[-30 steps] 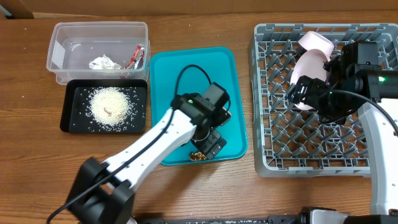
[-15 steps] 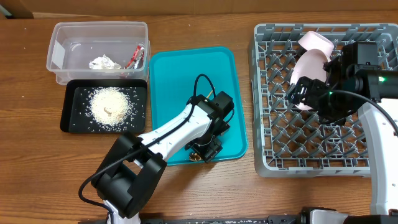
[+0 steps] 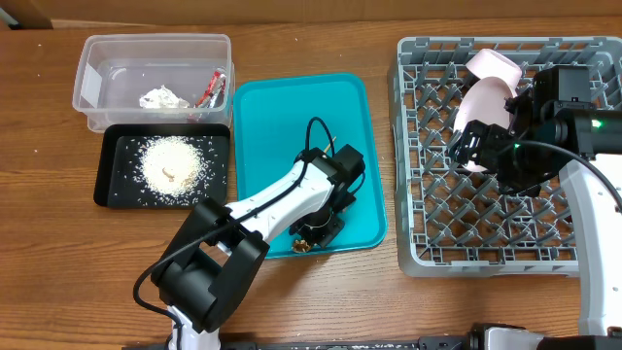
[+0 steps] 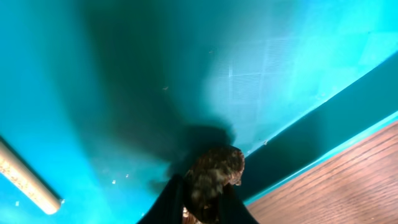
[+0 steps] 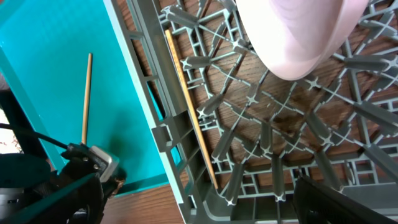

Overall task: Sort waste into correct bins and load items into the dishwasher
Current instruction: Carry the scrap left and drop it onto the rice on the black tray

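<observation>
Left gripper (image 3: 317,233) low over the teal tray (image 3: 292,126), at its side nearest the bench's front edge, mid-bench. Fingers clenched on the brown food lump (image 4: 216,169), right by the tray's raised rim. Cannot tell whether the lump is clear of the tray floor. Right gripper (image 3: 474,146) over the dish rack (image 3: 428,224) at the bench's right end, jaws spread wide, holding nothing, beside a pale bowl (image 3: 483,102) propped on edge. One chopstick (image 5: 87,93) on the tray, another chopstick (image 5: 189,118) along the rack's left wall. Far-left corner: clear tub (image 3: 97,68) holds crumpled paper (image 3: 163,97) and red wrapper (image 3: 212,89). Black tray (image 3: 112,190) just in front of it holds rice crumbs (image 3: 173,160).
</observation>
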`<state>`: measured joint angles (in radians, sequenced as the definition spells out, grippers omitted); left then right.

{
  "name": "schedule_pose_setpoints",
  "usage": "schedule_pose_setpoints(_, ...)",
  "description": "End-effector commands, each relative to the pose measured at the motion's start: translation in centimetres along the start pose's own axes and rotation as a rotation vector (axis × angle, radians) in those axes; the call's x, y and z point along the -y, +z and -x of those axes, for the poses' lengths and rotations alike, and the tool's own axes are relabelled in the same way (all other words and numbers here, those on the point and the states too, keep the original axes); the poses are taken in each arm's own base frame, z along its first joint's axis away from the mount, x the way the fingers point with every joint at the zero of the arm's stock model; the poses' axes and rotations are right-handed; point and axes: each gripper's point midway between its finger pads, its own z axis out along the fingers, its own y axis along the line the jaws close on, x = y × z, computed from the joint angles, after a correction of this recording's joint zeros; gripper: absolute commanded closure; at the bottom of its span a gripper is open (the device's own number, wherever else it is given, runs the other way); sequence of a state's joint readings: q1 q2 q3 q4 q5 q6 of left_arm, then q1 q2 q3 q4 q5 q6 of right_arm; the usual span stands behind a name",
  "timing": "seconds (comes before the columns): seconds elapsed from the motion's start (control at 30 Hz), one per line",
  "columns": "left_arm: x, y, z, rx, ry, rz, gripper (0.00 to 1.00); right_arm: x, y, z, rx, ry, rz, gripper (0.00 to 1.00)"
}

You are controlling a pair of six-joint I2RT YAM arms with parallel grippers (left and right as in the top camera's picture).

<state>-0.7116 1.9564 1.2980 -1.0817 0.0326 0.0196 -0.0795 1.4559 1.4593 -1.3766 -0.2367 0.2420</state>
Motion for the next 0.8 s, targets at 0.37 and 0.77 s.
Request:
schedule_pose_setpoints(0.37,-14.5,-12.7,-1.9,0.326,-0.539,0.1,0.91,-0.2,-0.7,0.2,0.013,-0.005,0.011,0.04)
schedule_pose_setpoints(0.77,-29.9,-8.4,-11.3,0.321,-1.241,0.103,0.87,-0.2,-0.7,0.2,0.013,-0.005,0.012,0.04)
